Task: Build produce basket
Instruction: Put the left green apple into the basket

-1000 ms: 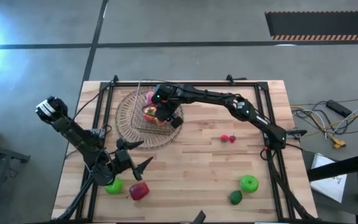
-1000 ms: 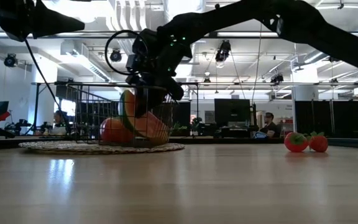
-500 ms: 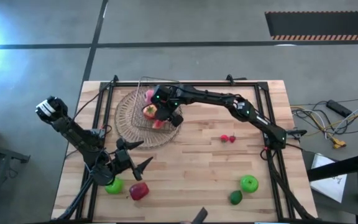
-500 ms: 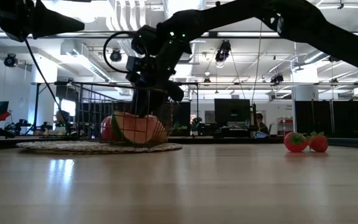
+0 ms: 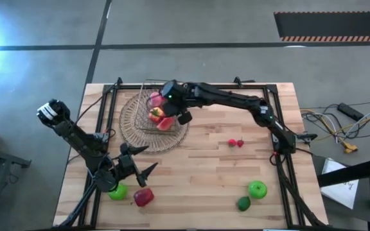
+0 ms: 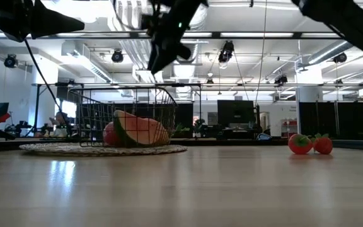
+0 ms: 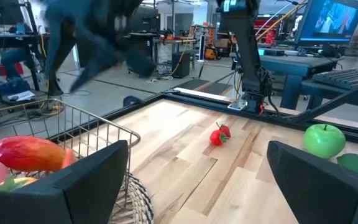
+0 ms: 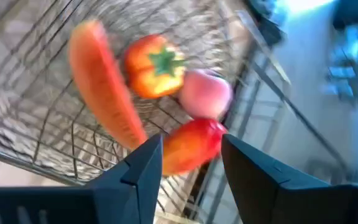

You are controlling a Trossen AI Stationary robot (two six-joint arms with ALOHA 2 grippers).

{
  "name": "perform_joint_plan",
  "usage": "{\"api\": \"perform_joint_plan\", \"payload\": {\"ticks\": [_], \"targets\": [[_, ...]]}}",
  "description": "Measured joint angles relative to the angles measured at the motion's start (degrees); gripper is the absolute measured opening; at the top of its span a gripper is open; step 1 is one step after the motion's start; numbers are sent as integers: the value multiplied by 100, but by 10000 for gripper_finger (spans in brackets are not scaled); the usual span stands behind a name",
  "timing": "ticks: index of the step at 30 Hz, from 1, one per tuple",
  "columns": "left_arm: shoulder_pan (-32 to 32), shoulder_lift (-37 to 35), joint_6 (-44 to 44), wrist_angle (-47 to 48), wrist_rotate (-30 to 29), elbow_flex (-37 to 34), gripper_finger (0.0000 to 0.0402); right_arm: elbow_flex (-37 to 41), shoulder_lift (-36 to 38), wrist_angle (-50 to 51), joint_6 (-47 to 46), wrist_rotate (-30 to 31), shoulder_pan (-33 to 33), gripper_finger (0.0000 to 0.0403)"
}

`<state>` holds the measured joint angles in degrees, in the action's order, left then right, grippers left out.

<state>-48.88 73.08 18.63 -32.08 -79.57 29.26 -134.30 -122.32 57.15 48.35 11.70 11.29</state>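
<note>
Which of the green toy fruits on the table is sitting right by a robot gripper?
The green apple near the table's front-left corner, beside the red apple. The open left gripper hovers just by it; the other green pieces lie far off at front-right.

Both arms are dark, near-black, built of slim tubular links joined by bulkier rounded joint housings. The left arm (image 5: 76, 138) carries a white cap on its elbow joint. The right arm (image 5: 236, 102) shows small green indicator lights at two joints. Thin black cables run along the links. Each arm ends in two flat, wedge-shaped black fingers: left gripper (image 5: 137, 168), right gripper (image 5: 175, 110). Finger surfaces are matte and unmarked.
</note>
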Motion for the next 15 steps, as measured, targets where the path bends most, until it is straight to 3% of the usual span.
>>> {"api": "perform_joint_plan", "payload": {"ticks": [5, 9, 11, 15], "targets": [[-1, 0, 1, -2, -12, 0, 368, 11, 615, 530, -819, -81, -114, 130], [-18, 0, 13, -2, -26, 0, 368, 243, 1053, 1125, -1626, -932, -135, 108], [-26, 0, 15, 0, -26, 0, 368, 613, 1288, 1308, -1927, -1381, -168, 95], [-31, 0, 19, 0, -26, 0, 368, 1825, 1872, 1187, -2345, -1516, -435, 69]]}}
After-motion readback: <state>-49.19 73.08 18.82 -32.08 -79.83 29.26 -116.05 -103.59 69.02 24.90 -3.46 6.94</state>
